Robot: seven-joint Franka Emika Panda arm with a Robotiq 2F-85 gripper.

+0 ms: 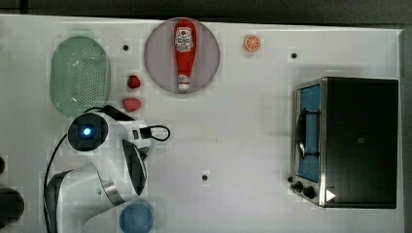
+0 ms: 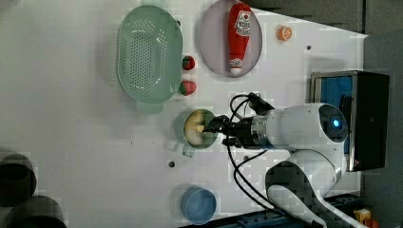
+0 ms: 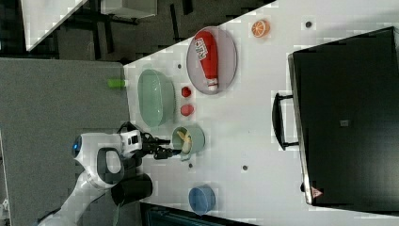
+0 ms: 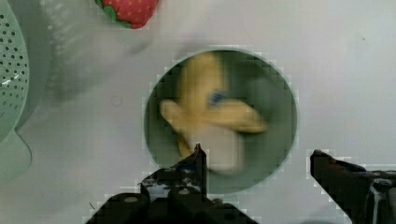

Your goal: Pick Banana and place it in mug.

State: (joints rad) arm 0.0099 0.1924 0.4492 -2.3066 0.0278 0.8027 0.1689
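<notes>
Banana [image 4: 210, 112] lies inside mug [image 4: 280, 93], just beneath parted gripper [image 4: 257, 163]

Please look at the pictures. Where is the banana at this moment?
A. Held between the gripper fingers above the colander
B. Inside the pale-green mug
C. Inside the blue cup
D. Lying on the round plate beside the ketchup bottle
B: the wrist view shows the banana lying inside the mug, with the open gripper above the rim and holding nothing.
</notes>
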